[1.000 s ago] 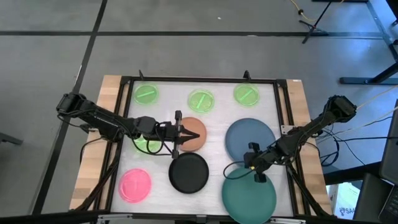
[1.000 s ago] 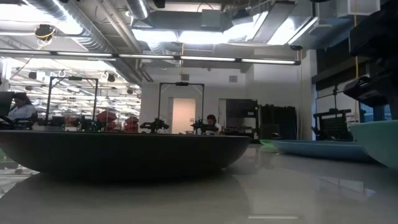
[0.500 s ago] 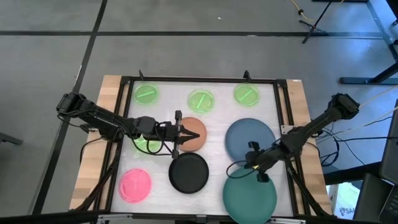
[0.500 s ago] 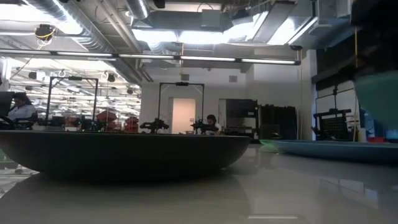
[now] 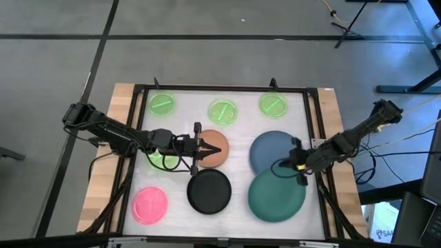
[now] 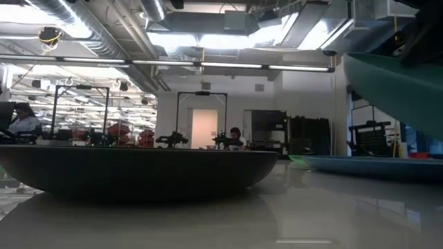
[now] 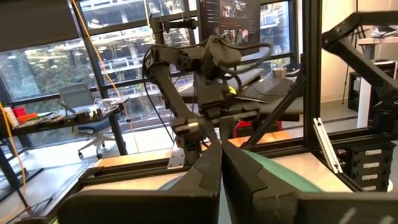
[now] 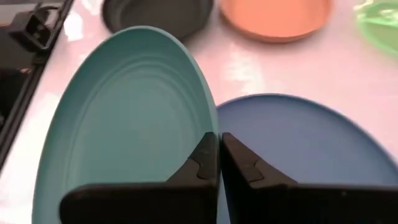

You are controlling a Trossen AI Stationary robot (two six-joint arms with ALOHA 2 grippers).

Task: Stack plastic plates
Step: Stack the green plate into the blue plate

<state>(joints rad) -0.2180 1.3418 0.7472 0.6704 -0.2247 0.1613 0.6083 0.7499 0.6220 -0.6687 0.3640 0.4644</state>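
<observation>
My right gripper point(image 5: 298, 165) is shut on the large teal-green plate point(image 5: 275, 196), which it holds tilted above the table's near right part, beside the slate-blue plate point(image 5: 275, 148). The slate-blue plate lies flat on the table. My left gripper point(image 5: 196, 148) is shut and empty over the table's middle, above the tan-orange plate point(image 5: 215, 146). The pink plate point(image 5: 149, 204) lies near left. Three small lime-green plates point(image 5: 222, 110) lie along the far edge. A fourth lime-green plate point(image 5: 158, 159) lies under the left arm. My right gripper pinches the teal-green plate's rim point(image 8: 209, 127) between its two fingers, one on the inner face and one on the underside. The fingers come from the table's right side, slanting down. The plate point(image 6: 401, 90) is tilted and shows clear of the table in the low view.
The table has a black frame rail point(image 5: 324, 148) on all sides. The right arm reaches in over the right rail. The black plate point(image 6: 138, 169) fills the low view's foreground. People sit in the room far behind the table.
My right gripper has gone up and toward the table's far edge and right with the teal-green plate. The plate has left the table and tilted, and now hangs closer to the slate-blue plate.
</observation>
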